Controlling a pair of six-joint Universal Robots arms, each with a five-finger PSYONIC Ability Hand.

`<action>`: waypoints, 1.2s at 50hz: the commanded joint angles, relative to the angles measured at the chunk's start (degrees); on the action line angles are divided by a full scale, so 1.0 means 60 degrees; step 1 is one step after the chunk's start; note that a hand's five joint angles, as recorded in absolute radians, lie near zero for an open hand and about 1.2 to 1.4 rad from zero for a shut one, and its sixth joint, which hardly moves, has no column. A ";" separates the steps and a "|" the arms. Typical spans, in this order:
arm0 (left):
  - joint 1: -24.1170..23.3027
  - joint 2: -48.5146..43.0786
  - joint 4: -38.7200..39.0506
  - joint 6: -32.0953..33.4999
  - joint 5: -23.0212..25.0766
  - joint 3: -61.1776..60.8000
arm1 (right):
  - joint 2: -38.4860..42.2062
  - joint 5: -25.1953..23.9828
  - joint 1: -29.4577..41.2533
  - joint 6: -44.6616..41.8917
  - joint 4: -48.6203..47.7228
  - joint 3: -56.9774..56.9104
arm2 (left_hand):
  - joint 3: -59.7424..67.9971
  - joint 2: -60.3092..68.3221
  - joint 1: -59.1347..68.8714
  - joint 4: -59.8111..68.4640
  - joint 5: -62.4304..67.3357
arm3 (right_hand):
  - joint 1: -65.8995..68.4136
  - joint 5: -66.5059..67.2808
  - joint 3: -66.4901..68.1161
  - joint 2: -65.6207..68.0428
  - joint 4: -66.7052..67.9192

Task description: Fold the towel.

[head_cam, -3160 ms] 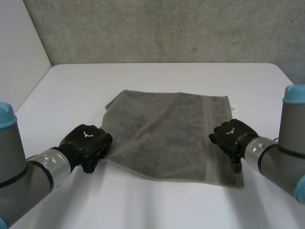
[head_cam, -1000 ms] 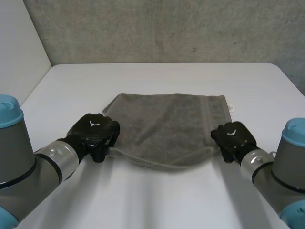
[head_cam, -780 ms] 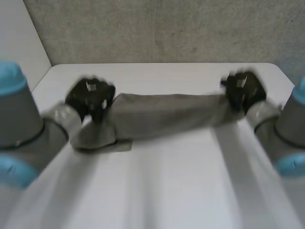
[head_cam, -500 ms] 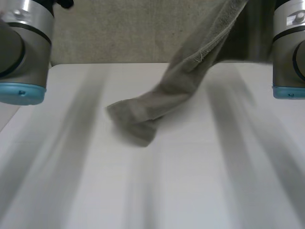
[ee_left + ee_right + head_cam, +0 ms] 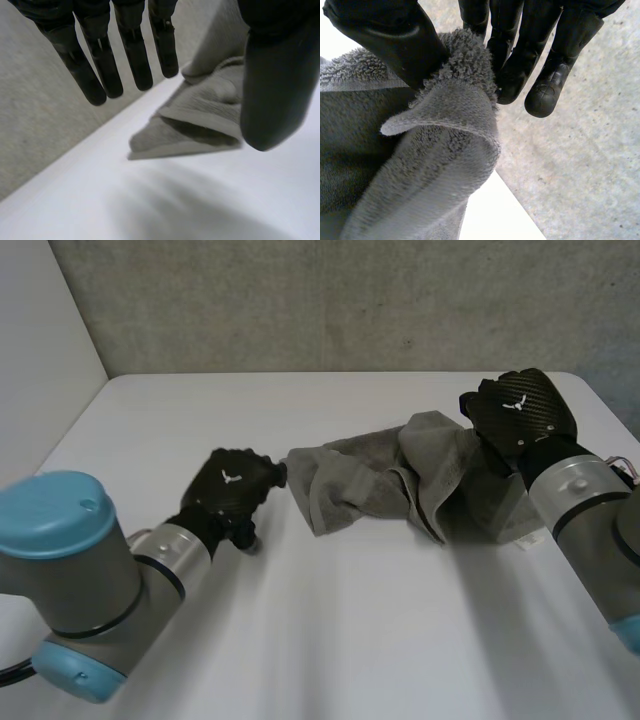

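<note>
The grey towel (image 5: 400, 475) lies crumpled in a heap on the white table (image 5: 330, 640), right of the middle. My right hand (image 5: 520, 415) is at the heap's right end, and its thumb and fingers (image 5: 510, 55) pinch a fold of the towel (image 5: 450, 125). My left hand (image 5: 232, 490) is moving above the table, just left of the towel's left end. Its fingers (image 5: 105, 60) are straight and spread, with nothing between them and the thumb. The towel's bunched end (image 5: 195, 120) lies beyond those fingertips.
A grey wall (image 5: 330, 300) runs behind the table's far edge. A white wall (image 5: 40, 340) stands at the left. The front of the table (image 5: 350, 660) is bare.
Both hands lifted the towel's near edge and swung it up and back. The left hand then let go and came down beside it. The towel now lies crumpled instead of flat.
</note>
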 commanded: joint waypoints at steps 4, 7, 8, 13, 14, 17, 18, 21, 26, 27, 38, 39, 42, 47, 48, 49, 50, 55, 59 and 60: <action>-0.0409 -0.0456 0.0059 -0.0125 -0.0092 0.0578 | -0.1749 -0.0071 0.0113 0.0021 0.0264 0.0147 | -0.2589 -0.2707 -0.2742 -0.2718 -0.4160 | 0.0691 0.0630 0.0463 0.0732 0.0548; -0.0716 -0.0514 0.0074 -0.0140 -0.0106 0.0827 | -0.2393 -0.0086 0.0127 0.0035 0.0718 -0.0029 | -0.2814 -0.2932 -0.2966 -0.2942 -0.4384 | 0.0691 0.0630 0.0463 0.0732 0.0548; -0.0847 -0.0558 0.0089 -0.0154 -0.0106 0.0914 | -0.2698 -0.0144 0.0142 0.0064 0.0965 -0.0145 | -0.2841 -0.2960 -0.2994 -0.2970 -0.4412 | 0.0691 0.0630 0.0463 0.0732 0.0548; -0.1243 -0.0835 0.0103 -0.0241 -0.0165 0.1367 | -0.3416 -0.0407 0.0171 0.0109 0.1581 -0.0511 | -0.2758 -0.2877 -0.2911 -0.2887 -0.4329 | 0.0691 0.0630 0.0463 0.0732 0.0548; -0.1360 -0.0923 0.0118 -0.0358 -0.0238 0.1528 | -0.3636 -0.0481 0.0171 0.0109 0.1757 -0.0585 | -0.2757 -0.2876 -0.2910 -0.2886 -0.4328 | 0.0691 0.0630 0.0463 0.0732 0.0548; -0.1449 -0.1055 0.0176 -0.0767 -0.0559 0.1865 | -0.4105 -0.0525 0.0186 0.0109 0.1977 -0.0688 | -0.2757 -0.2876 -0.2910 -0.2886 -0.4328 | 0.0691 0.0630 0.0463 0.0732 0.0548; -0.1449 -0.1056 0.0177 -0.0769 -0.0561 0.1867 | -0.4107 -0.0526 0.0186 0.0109 0.1978 -0.0688 | -0.2757 -0.2876 -0.2910 -0.2886 -0.4328 | 0.0691 0.0630 0.0463 0.0732 0.0548; -0.1493 -0.1217 0.0191 -0.1341 -0.0897 0.2233 | -0.4561 -0.0540 0.0201 0.0123 0.2125 -0.0718 | -0.2785 -0.2904 -0.2938 -0.2914 -0.4356 | 0.0691 0.0630 0.0463 0.0732 0.0548; -0.1683 -0.1569 0.0133 -0.2132 -0.0912 0.2673 | -0.5059 -0.0540 0.0186 0.0123 0.2183 -0.0703 | -0.2870 -0.2988 -0.3022 -0.2999 -0.4440 | 0.0691 0.0630 0.0463 0.0732 0.0548; -0.1785 -0.1728 0.0104 -0.2335 -0.0869 0.2789 | -0.5161 -0.0540 0.0186 0.0123 0.2198 -0.0688 | -0.2953 -0.3071 -0.3105 -0.3082 -0.4523 | 0.0691 0.0630 0.0463 0.0732 0.0548; -0.2503 -0.2301 0.0103 -0.3170 0.0230 0.3404 | -0.5469 -0.0526 0.0625 0.0123 0.2608 -0.0571 | -0.3374 -0.3492 -0.3527 -0.3503 -0.4945 | 0.0691 0.0630 0.0463 0.0732 0.0548; -0.2504 -0.2301 0.0103 -0.3172 0.0230 0.3405 | -0.5469 -0.0526 0.0625 0.0123 0.2608 -0.0571 | -0.3374 -0.3492 -0.3527 -0.3503 -0.4945 | 0.0691 0.0630 0.0463 0.0732 0.0548; -0.2591 -0.2506 0.0074 -0.3670 0.0289 0.3727 | -0.5513 -0.0511 0.0699 0.0123 0.2623 -0.0542 | -0.3374 -0.3492 -0.3527 -0.3503 -0.4945 | 0.0691 0.0630 0.0463 0.0732 0.0548; -0.2621 -0.2930 -0.0189 -0.4722 0.0391 0.4108 | -0.5674 -0.0525 0.0699 0.0123 0.2652 -0.0454 | -0.2873 -0.2992 -0.3026 -0.3002 -0.4444 | 0.0691 0.0630 0.0463 0.0732 0.0548; -0.2621 -0.2931 -0.0190 -0.4725 0.0392 0.4108 | -0.5674 -0.0526 0.0699 0.0123 0.2652 -0.0454 | -0.2870 -0.2988 -0.3022 -0.2999 -0.4440 | 0.0691 0.0630 0.0463 0.0732 0.0548; -0.2621 -0.3033 -0.0248 -0.4884 0.0479 0.4137 | -0.5674 -0.0526 0.0670 0.0123 0.2652 -0.0439 | -0.1926 -0.2044 -0.2079 -0.2055 -0.3496 | 0.0691 0.0630 0.0463 0.0732 0.0548; -0.2621 -0.3034 -0.0248 -0.4886 0.0479 0.4137 | -0.5674 -0.0526 0.0669 0.0123 0.2652 -0.0439 | -0.1916 -0.2035 -0.2069 -0.2045 -0.3487 | 0.0691 0.0630 0.0463 0.0732 0.0548; -0.2562 -0.3282 -0.0379 -0.4988 0.0714 0.4283 | -0.5500 -0.0642 0.0538 0.0109 0.2608 -0.0425 | 0.7606 0.7488 0.7454 0.7477 0.6036 | 0.0691 0.0630 0.0463 0.0732 0.0548; -0.2446 -0.3283 -0.0526 -0.4959 0.0583 0.4371 | -0.5266 -0.0628 0.0523 0.0094 0.2550 -0.0483 | 0.7612 0.7494 0.7459 0.7483 0.6041 | 0.0691 0.0630 0.0463 0.0732 0.0548; -0.2314 -0.3239 -0.0526 -0.4944 0.0510 0.4415 | -0.4974 -0.0599 0.0523 0.0108 0.2520 -0.0585 | 0.7612 0.7494 0.7459 0.7483 0.6041 | 0.0691 0.0630 0.0463 0.0732 0.0548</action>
